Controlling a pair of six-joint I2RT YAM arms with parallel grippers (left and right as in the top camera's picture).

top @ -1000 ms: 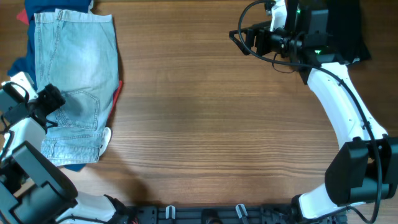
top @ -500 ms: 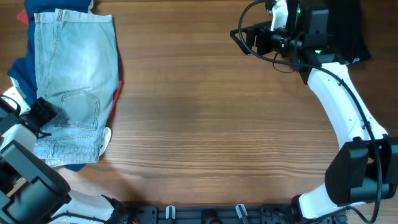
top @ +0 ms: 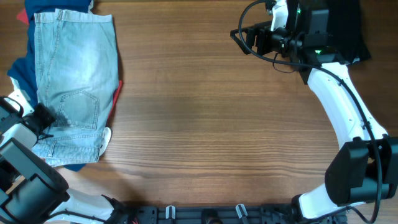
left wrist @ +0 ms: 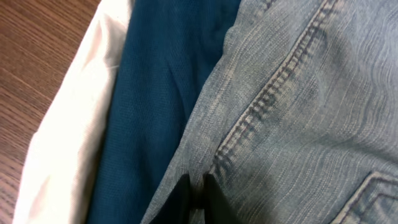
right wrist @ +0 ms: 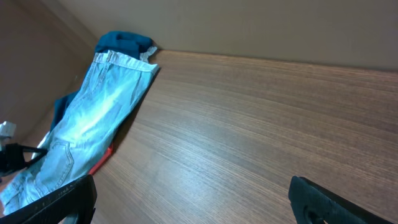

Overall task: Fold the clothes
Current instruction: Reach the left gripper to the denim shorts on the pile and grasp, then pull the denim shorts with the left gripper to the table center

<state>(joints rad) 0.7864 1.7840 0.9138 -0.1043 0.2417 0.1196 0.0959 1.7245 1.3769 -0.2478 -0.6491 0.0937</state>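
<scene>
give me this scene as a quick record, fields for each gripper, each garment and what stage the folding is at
left gripper: shut, pinching the left edge of the denim shorts
right gripper: open, empty, raised over the far right of the table
denim shorts: lying flat at the table's left, on top of the pile
navy garment: under the shorts, showing along their left side
red part: peeking out at the shorts' right edge
black garment: far right corner
stage: edge gripped, shorts not lifted

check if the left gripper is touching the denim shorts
Touching. The left wrist view shows the left gripper shut on a fold of the denim shorts at their edge.
</scene>
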